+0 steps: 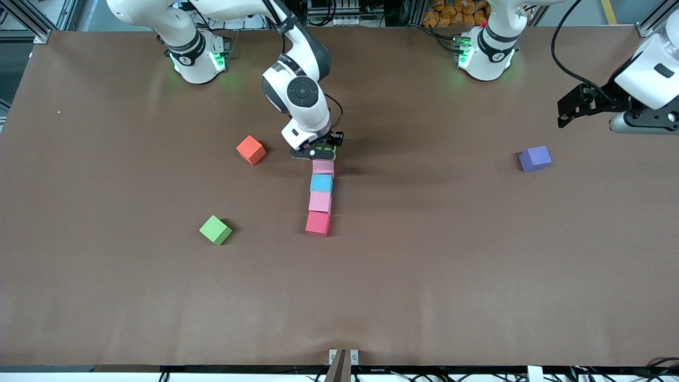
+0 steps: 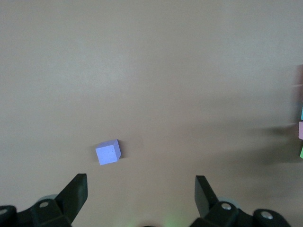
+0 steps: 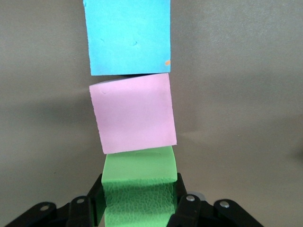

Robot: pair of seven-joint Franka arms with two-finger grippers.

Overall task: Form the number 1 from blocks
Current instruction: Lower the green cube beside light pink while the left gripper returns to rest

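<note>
A column of blocks lies mid-table: crimson [image 1: 318, 223] nearest the front camera, then light pink [image 1: 320, 202], sky blue [image 1: 321, 183] and a second light pink [image 1: 323, 167]. My right gripper [image 1: 314, 154] is low at the column's farthest end, shut on a green block [image 3: 139, 165] that abuts the pink block [image 3: 135, 113]; the front view hides this green block under the hand. A second green block [image 1: 215, 229] and the orange block [image 1: 251, 149] lie loose toward the right arm's end. The purple block [image 1: 534, 158] lies toward the left arm's end. My left gripper [image 1: 565, 111] hangs open over the table beside the purple block [image 2: 108, 152].
Brown table surface [image 1: 424, 265] stretches wide between the column and the front edge. Both arm bases stand along the farthest edge. A small bracket [image 1: 344, 356] sits at the front edge.
</note>
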